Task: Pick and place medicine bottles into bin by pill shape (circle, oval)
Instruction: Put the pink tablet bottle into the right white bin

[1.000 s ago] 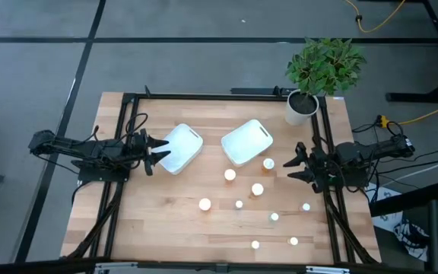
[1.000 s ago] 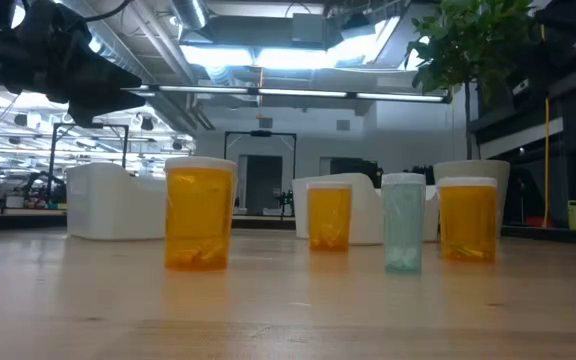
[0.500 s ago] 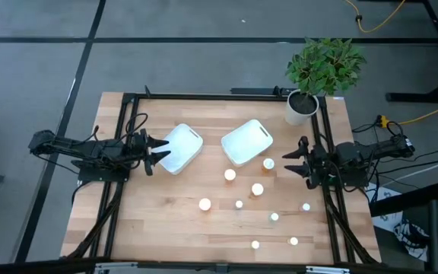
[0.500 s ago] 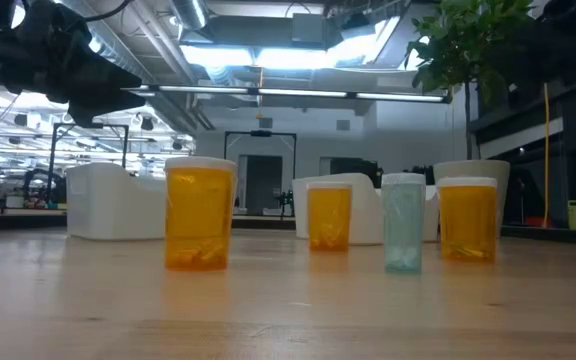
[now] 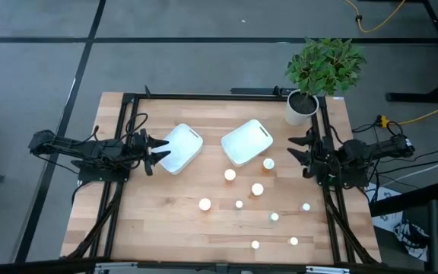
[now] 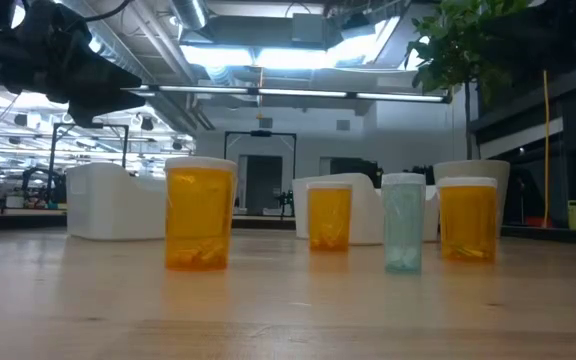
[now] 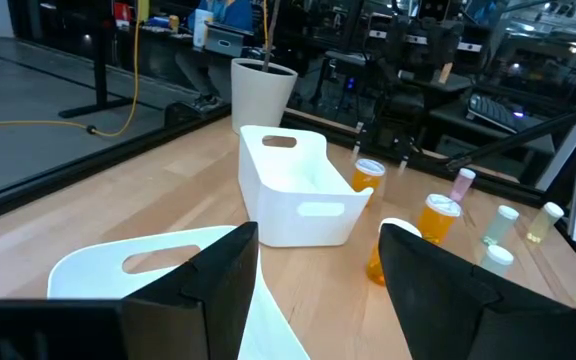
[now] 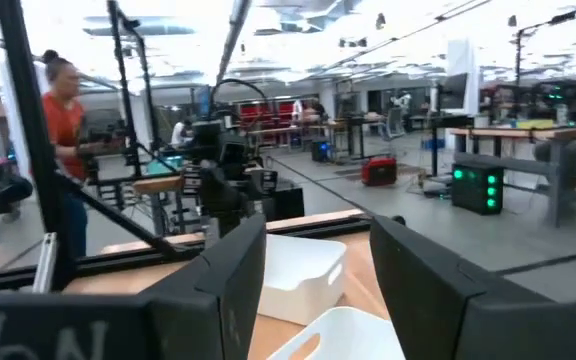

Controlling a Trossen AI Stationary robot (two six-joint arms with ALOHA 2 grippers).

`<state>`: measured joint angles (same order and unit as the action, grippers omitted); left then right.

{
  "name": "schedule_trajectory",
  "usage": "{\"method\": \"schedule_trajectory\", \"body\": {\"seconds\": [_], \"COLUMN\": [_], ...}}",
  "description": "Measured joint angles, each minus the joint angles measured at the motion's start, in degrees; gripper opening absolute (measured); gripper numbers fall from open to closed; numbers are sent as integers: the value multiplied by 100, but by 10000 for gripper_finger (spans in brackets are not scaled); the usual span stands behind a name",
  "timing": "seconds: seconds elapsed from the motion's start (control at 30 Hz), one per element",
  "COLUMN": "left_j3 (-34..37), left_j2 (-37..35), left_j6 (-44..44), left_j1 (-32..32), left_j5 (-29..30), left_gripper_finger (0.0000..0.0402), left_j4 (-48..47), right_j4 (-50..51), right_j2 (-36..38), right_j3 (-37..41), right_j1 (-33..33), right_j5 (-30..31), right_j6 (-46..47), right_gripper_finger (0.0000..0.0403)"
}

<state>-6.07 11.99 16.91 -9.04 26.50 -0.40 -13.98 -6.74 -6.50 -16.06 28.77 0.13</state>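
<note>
Bottles, nine that we count from above, stand scattered on the wooden worktop (image 5: 166, 221), none of them inside either bin. We take the right-hand white bin (image 5: 246, 141) as our landmark. The medicine bottles (image 5: 257, 189) spread out on the near side of it, toward the front edge; the closest one (image 5: 268, 164) stands just beside the bin's near right corner, and another (image 5: 230, 174) sits just below its near edge. From table height we see three orange bottles (image 6: 199, 214) and one pale green bottle (image 6: 403, 223) upright with pale caps.

The second white bin (image 5: 179, 148) lies left of our landmark, apart from it. The left gripper (image 5: 157, 151) rests at that second bin's left edge, well away from the landmark, with fingers (image 7: 223, 283) parted and holding nothing. The right gripper (image 5: 301, 149) hovers to the right of the landmark bin, near the closest bottle without touching it; its fingers (image 8: 230, 270) are also spread and empty. The white plant pot (image 5: 301, 106) stands beyond the landmark, at the far right corner.

A person in a red top (image 8: 63, 140) shows in the room behind, seen from the right wrist.
</note>
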Motion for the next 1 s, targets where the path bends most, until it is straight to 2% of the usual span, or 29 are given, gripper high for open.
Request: {"method": "schedule_trajectory", "body": {"seconds": [0.33,0.43,0.63,0.73,0.9,1.0], "left_j3": [0,0,0,0,0,0], "left_j2": [0,0,0,0,0,0], "left_j6": [-23,-533,-1171,-1713,-2344,-2398], "left_j1": [2,0,0,1,2,2], "left_j5": [0,133,269,347,347,345], "left_gripper_finger": [204,204,204,204,204,204], "left_j4": [0,0,0,0,0,0], "right_j4": [20,139,1393,1607,1754,2442], "right_j2": [0,1,-6,-112,-615,-1072], "right_j3": [0,-29,-612,-882,-1355,-1996], "right_j1": [0,-2,-2,-2,-2,-2], "right_j5": [-188,-195,-421,-594,-643,-650], "right_j6": [415,560,1487,1897,2068,2280], "right_gripper_finger": [183,183,183,183,183,183]}}
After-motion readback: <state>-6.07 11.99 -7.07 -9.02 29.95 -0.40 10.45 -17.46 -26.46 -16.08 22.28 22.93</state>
